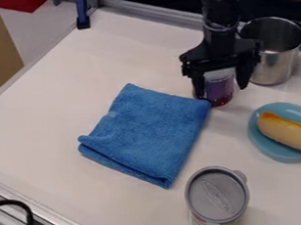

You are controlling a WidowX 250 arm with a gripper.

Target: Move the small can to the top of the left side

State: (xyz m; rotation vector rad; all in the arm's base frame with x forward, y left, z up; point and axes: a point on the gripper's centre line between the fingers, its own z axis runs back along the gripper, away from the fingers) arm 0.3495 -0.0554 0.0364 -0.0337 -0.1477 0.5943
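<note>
The can [221, 92] stands upright, long axis vertical; whether the tool [224, 89] grips it I cannot tell.

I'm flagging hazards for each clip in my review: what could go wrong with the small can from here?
The blue cloth has a corner right by the base of the small can, so a low sideways move might snag or drag it. The metal pot stands close beside the gripper, which could bump it on a swing that way. Whether the can is firmly held cannot be told, so it might slip or tip on lifting.
</note>
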